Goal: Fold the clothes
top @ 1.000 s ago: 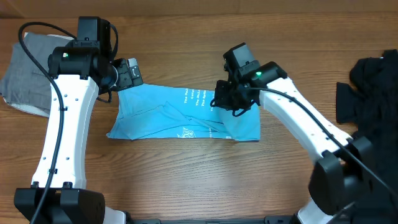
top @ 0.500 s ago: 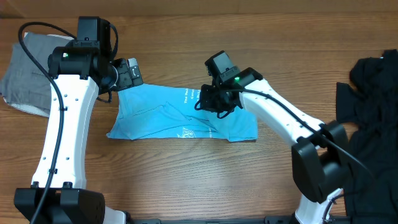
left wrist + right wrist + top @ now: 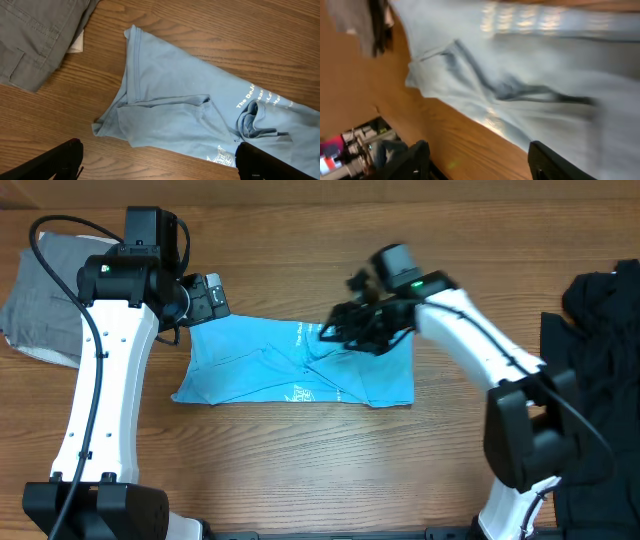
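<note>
The clothes are a light blue T-shirt (image 3: 290, 365) lying on the table as a wide folded strip, small white text facing up near its middle. My right gripper (image 3: 332, 330) hovers over the shirt's upper middle, jaws apart and nothing between them. In the blurred right wrist view the right gripper (image 3: 480, 165) is over the shirt's (image 3: 545, 75) edge and bare wood. My left gripper (image 3: 212, 298) stays just off the shirt's upper left corner. In the left wrist view the left gripper (image 3: 160, 167) is wide open and empty, with the shirt (image 3: 165, 100) and a bunched crease beyond it.
A grey garment (image 3: 45, 300) lies at the far left of the table, and also shows in the left wrist view (image 3: 30, 35). A pile of black clothes (image 3: 600, 320) sits at the right edge. Bare wood runs along the front of the table.
My right gripper moved left across the shirt, turned at the wrist and opened. The left arm has not moved.
</note>
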### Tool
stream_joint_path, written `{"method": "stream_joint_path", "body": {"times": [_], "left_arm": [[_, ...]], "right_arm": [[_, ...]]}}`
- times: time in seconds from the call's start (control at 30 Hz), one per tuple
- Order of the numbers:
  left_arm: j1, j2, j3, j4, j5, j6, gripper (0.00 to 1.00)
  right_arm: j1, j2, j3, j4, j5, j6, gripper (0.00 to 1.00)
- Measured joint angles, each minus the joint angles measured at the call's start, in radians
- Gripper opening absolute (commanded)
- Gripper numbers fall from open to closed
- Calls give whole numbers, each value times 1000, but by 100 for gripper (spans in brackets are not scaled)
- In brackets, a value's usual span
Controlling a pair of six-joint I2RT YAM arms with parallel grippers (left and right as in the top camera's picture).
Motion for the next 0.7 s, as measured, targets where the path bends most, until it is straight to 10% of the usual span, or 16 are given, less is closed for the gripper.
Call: {"method": "stream_joint_path", "body": {"times": [0.07, 0.17, 0.7], "left_arm": [[0, 0, 0, 0, 0, 0, 100], [0, 0, 0, 0, 0, 0, 100], [0, 0, 0, 0, 0, 0, 100]], "right_arm": [[-44, -14, 0, -53, 39, -11, 26], [-61, -24, -1, -79, 135, -16, 6], [15, -12, -278, 277, 280, 48, 4]]}}
